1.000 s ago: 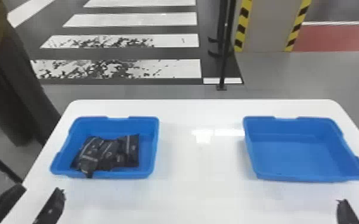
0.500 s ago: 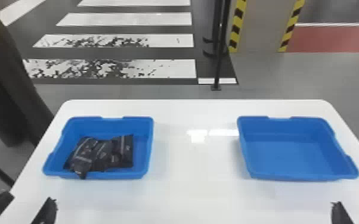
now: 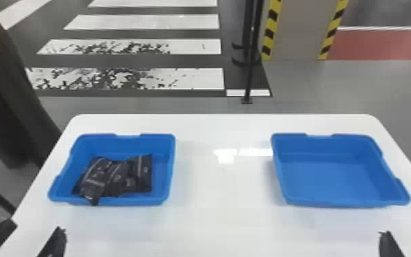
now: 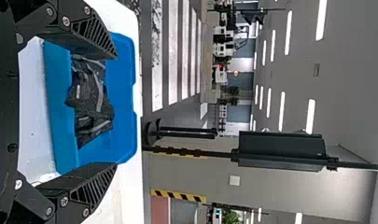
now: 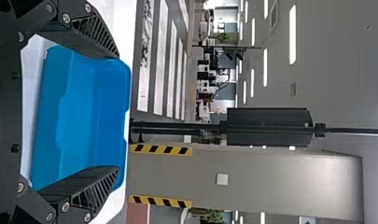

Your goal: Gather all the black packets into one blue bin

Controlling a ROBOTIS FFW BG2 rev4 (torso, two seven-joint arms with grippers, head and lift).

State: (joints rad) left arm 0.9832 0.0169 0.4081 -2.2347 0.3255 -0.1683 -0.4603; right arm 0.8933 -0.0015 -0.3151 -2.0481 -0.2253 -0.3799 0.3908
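Counter: white, with rounded far corners. Clock positions are read in the head view, from the centre of the counter, with twelve o'clock at the far edge.

Bin A: the left blue bin, between nine and ten o'clock, standing upright on the counter. It contains the black packets. The packets lie in one overlapping pile; the exact count cannot be told. Within this bin, the pile occupies the near part, and the tip of one packet overlaps the near rim at seven o'clock. A packet at the three o'clock side of the pile shows a pale printed stripe.

Bin B: the right blue bin, between two and three o'clock, upright, well apart from the left blue bin. Its bare inner floor is exposed.

Left gripper: at eight o'clock, nearer than the left blue bin. State: released, fingers spread. In the left wrist view, the packets and their bin appear beyond the gap between the fingers.

Right gripper: at four o'clock, nearer than the right blue bin. State: released; the right wrist view shows both fingers wide apart, with the right blue bin beyond them.

Surroundings: white floor stripes at eleven o'clock; a black post just past twelve; a grey pillar with yellow-and-black edging at one.
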